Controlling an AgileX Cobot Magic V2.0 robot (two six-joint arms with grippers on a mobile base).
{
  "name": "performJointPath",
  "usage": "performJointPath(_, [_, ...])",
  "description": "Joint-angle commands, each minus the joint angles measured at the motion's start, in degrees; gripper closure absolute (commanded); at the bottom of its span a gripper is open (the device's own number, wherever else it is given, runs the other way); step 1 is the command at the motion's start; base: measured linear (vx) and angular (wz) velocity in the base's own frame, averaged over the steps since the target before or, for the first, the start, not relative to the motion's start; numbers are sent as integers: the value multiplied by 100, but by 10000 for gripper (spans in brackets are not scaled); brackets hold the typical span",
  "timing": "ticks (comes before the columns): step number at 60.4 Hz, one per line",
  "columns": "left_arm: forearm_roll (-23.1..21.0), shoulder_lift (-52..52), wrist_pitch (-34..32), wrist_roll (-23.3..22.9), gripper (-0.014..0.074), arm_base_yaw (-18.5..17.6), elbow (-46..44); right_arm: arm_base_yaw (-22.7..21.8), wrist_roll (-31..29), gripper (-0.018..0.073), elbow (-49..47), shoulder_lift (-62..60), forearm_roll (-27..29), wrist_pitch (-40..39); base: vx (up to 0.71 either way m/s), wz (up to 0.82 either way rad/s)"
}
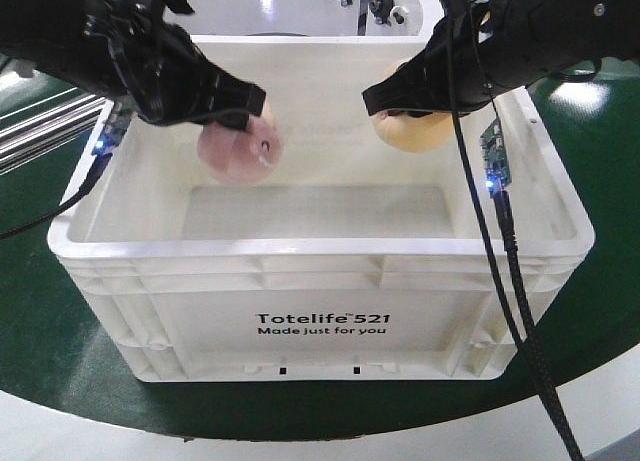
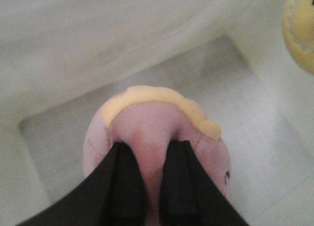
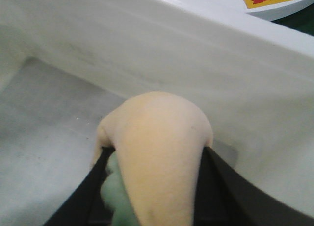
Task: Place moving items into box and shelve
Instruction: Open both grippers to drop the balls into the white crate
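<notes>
Bounce-out from high drops worried me. Left gripper (image 1: 243,113) squeezed the pink toy (image 1: 240,151), right gripper (image 1: 388,99) the yellow toy (image 1: 418,133), over the box (image 1: 320,253).

Your left wrist view cuts the pale yellow toy (image 2: 300,32) at its right edge; the pink toy (image 2: 152,119) runs off the bottom.

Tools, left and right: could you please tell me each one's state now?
Left tool: closed on the pink toy.
Right tool: closed on the yellow toy.
</notes>
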Motion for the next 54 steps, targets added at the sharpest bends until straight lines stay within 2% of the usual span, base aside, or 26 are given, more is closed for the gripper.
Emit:
performJointPath(1, [-94, -98, -218, 0, 349, -24, -182, 8, 31, 297, -184, -161, -93, -322, 0, 0])
performJointPath(10, [-73, -65, -527, 0, 123, -24, -182, 8, 31, 85, -184, -161, -101, -332, 0, 0])
performJointPath(14, [-73, -78, -693, 0, 50, -24, -182, 8, 31, -3, -184, -166, -136, -358, 0, 0])
performJointPath(20, [-73, -95, -778, 0, -20, -24, -187, 8, 31, -84, -184, -166, -136, -370, 0, 0])
performJointPath(25, [-35, -125, -797, 0, -32, -24, -187, 8, 26, -110, -189, -209, -165, -370, 0, 0])
performJointPath(34, [213, -317, -1004, -180, -13, -24, -187, 8, 86, -94, -334, -442, -388, -357, 0, 0])
performJointPath(46, [1179, -810, -1229, -788, 32, -24, -187, -23, 362, -66, -872, -819, -1163, 64, 0, 0])
performJointPath(54, [1987, -1149, -1030, -1425, 45, 19, -187, -256, 377, -63, -985, -1000, -1310, 339, 0, 0])
